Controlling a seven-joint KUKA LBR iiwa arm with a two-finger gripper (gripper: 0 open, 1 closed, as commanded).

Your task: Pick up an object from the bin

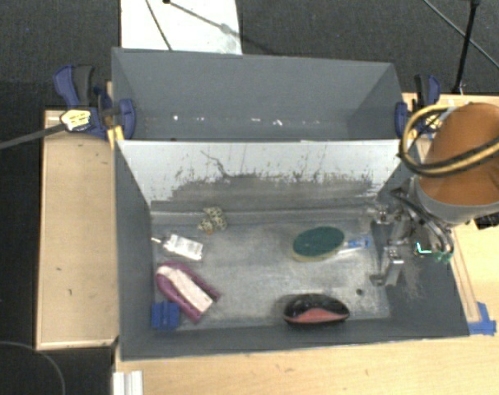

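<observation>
My gripper (387,257) hangs low at the right side of the bin, close to the right wall. Just to its left lies a dark green oval pad (319,242) with a short blue and white handle pointing toward the gripper. The handle's end lies right beside the gripper; whether they touch I cannot tell. A black oval thing with a pink-red top (315,310) lies at the front wall, below and left of the gripper. I see nothing held in the gripper.
At the bin's left lie a pink and purple block (184,291), a small blue piece (164,316), a white and silver packet (181,246) and a small speckled cube (213,218). The arm's orange cover and cables hang over the right rim.
</observation>
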